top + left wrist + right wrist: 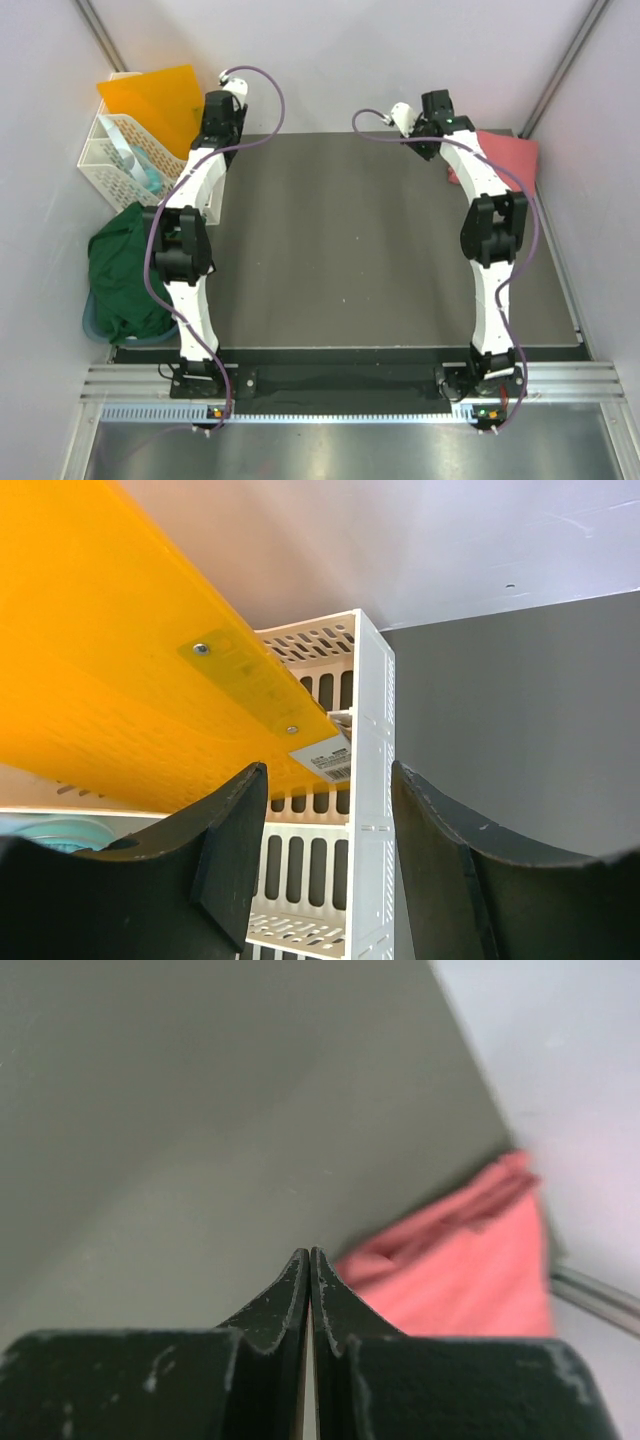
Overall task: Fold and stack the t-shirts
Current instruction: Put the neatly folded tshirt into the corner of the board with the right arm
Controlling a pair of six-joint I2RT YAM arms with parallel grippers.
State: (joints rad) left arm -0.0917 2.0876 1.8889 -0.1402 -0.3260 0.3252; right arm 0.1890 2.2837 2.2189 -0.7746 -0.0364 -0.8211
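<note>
At the table's (350, 260) edges lie one pink t-shirt (508, 155), one green t-shirt (125, 270).

The top external camera looks steeply down from above and behind the arm bases, covering the whole table (350, 250) from afar. The left wrist camera faces past the left gripper (328, 775), close to the orange folder (120, 660) and white basket (372, 730). The right wrist camera looks down past the right gripper (308, 1258) toward the salmon-pink t-shirt (470, 1260). The top view shares all three, at far left and far right.
</note>
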